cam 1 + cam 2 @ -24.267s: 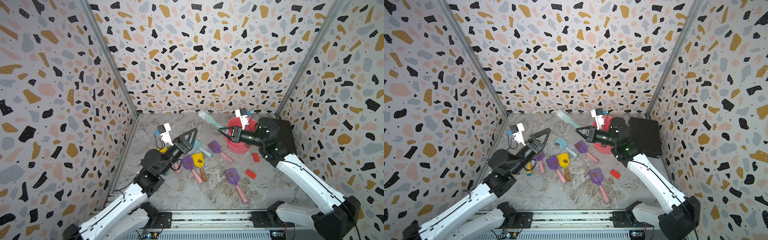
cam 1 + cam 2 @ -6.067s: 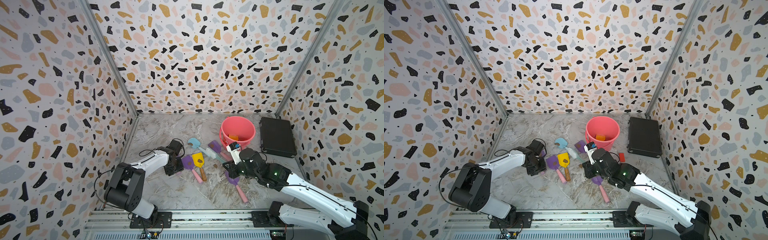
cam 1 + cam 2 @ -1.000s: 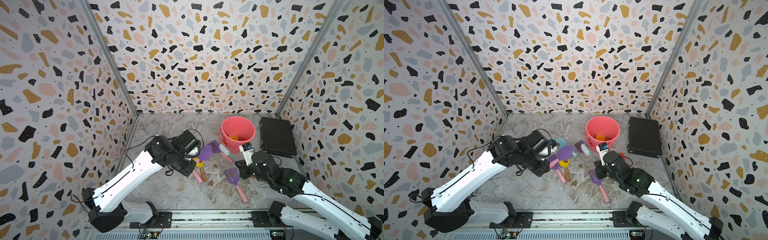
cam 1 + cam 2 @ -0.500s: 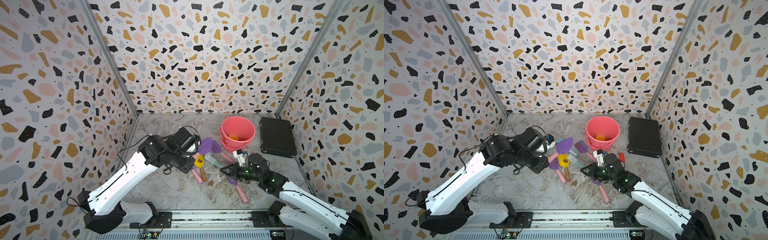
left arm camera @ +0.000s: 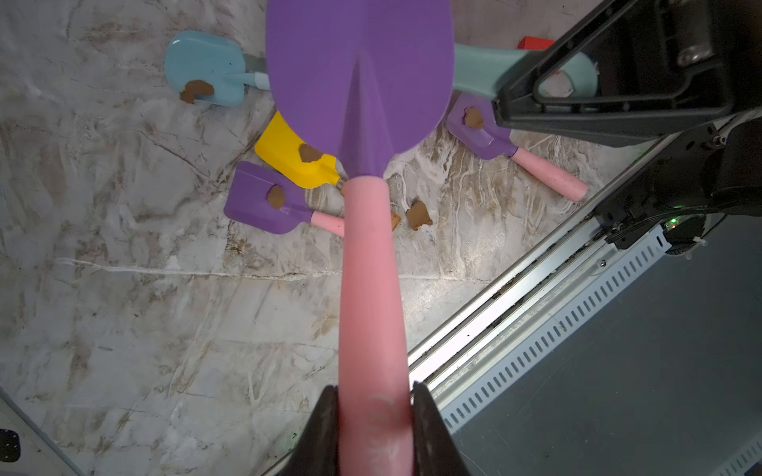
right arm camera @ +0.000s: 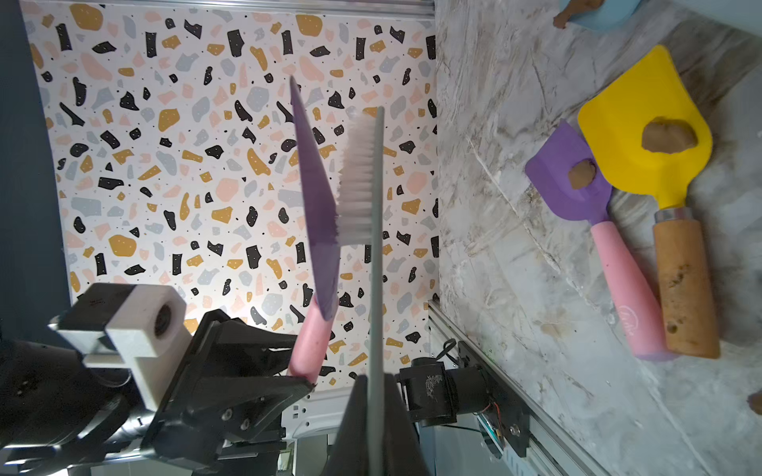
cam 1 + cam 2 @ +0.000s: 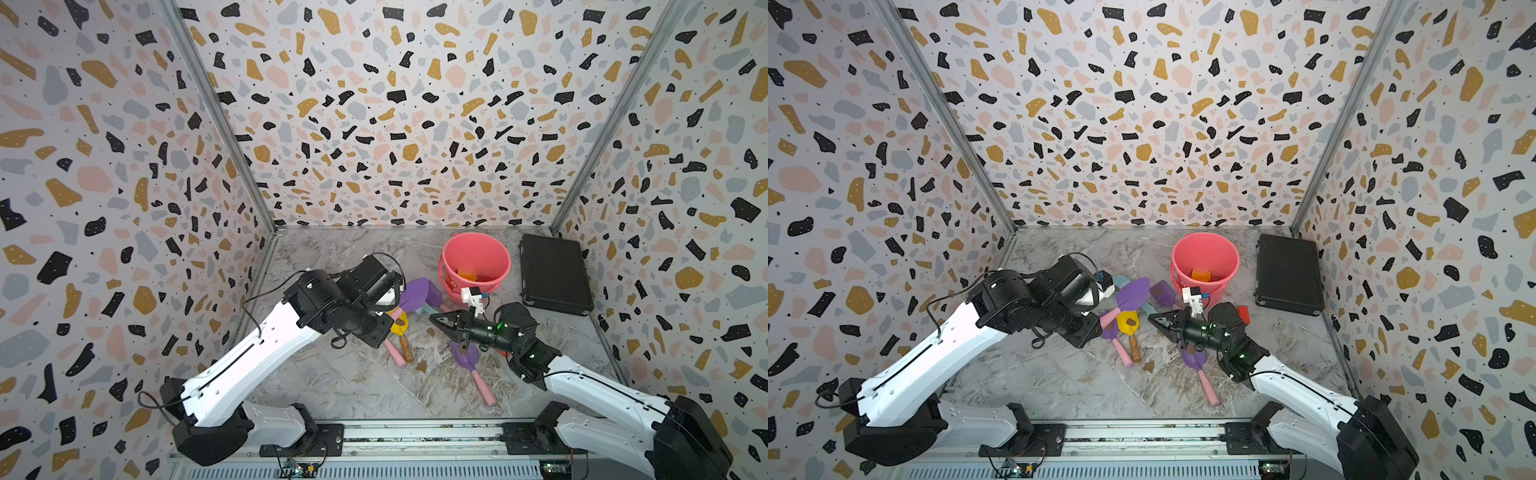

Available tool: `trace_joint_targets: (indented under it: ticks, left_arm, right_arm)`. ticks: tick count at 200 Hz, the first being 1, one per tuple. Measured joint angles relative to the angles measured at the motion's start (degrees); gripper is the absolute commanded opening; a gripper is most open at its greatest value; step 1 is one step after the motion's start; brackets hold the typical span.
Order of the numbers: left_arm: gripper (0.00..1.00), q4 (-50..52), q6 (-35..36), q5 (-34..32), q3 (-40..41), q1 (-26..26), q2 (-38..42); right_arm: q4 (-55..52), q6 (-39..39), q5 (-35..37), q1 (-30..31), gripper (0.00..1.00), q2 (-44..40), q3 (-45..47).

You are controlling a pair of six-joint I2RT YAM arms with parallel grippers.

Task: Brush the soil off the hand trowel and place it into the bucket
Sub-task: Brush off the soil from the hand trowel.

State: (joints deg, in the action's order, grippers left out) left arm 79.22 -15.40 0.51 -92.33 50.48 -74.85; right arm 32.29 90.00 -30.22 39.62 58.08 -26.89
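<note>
Pink handle of the hand trowel [image 5: 369, 268] is clamped between the fingers of the left gripper [image 5: 373, 395], near the butt end. This grip leaves the whole purple blade free. It also carries the blade clear of the floor [image 7: 353, 382], above the loose tools, so dislodged material can drop away. In both top views the blade hangs between the left wrist and the bucket [image 7: 476, 235], near the bucket's side but outside it.

Blade condition: the face toward the left wrist camera is plain purple with a raised centre rib and bears no soil. The opposite face is hidden, so its condition cannot be told.

Below, a blue trowel [image 5: 206, 62], a square purple trowel [image 5: 264, 198] and the yellow trowel [image 5: 295, 156] each carry a brown blob. Loose soil [image 5: 418, 215] lies on the floor just beside the yellow trowel's wooden handle and was probably brushed off.

Right gripper [image 6: 373, 385] is pressed tight on the thin grey handle of the brush [image 6: 358, 181]. The right wrist view shows the blade edge-on, with the white bristles against its floor-side face. Judged step: scrubbing.

The bucket stands upright with an orange item [image 7: 467, 275] inside. The black case [image 7: 555, 274] lies flat to its right.
</note>
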Motion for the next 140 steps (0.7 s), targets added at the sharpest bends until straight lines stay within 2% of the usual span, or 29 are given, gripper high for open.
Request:
trace_joint_targets:
  ticks: [76,140]
  left_arm:
    - [0.0,0.5,-0.2,2.0,1.9,0.0,2.1]
    - [0.0,0.6,-1.1,1.8,-2.0,0.0,3.1]
  right_arm:
    - [-0.7,1.9,-1.7,-9.3,0.0,-5.2,1.5]
    - [-15.3,-8.4,-6.7,-11.4,0.0,-10.4,1.5]
